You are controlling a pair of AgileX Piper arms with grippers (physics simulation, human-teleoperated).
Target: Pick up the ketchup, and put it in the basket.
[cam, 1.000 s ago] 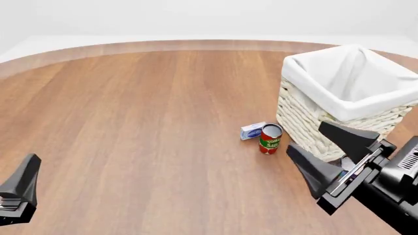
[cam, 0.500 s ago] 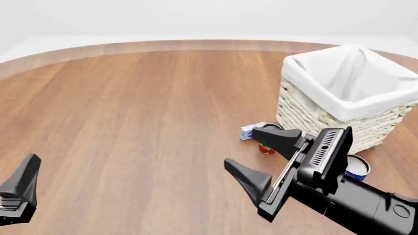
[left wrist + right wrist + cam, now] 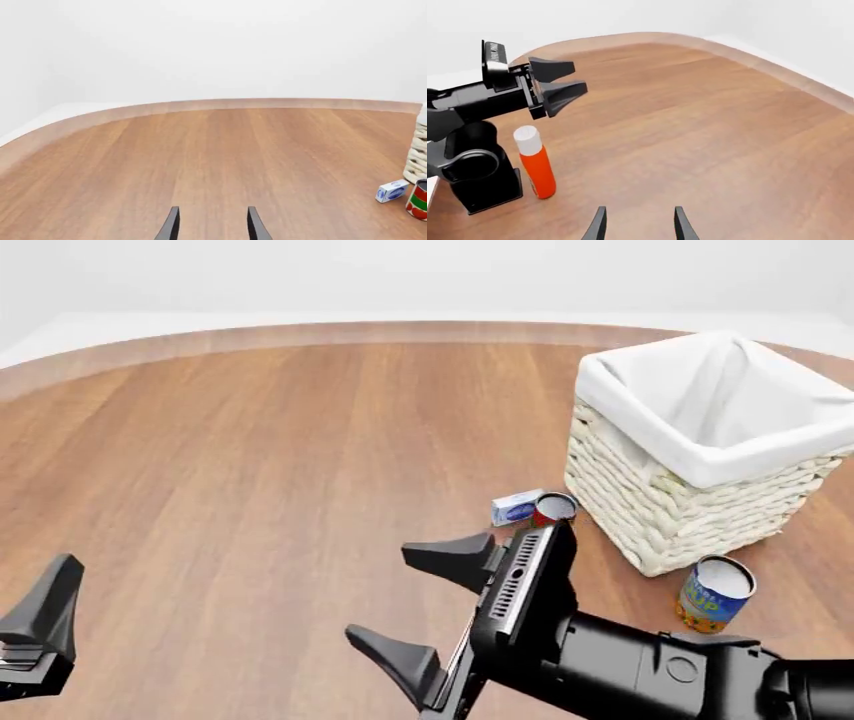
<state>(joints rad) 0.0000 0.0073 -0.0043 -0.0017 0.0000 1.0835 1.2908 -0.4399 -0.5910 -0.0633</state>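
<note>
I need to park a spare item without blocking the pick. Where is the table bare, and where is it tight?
Bare wood spans the table from the left gripper to the far rim. It is crowded on the right: a small blue box and tomato sauce can sit beside the basket, with a blue-and-yellow can nearby. The ketchup stands by the left arm's base.

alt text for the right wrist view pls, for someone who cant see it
A ketchup bottle, red with a white cap, stands upright on the wooden table beside the left arm's black base. The left tool hangs open above it, and the right tool is open, holding nothing.
</note>
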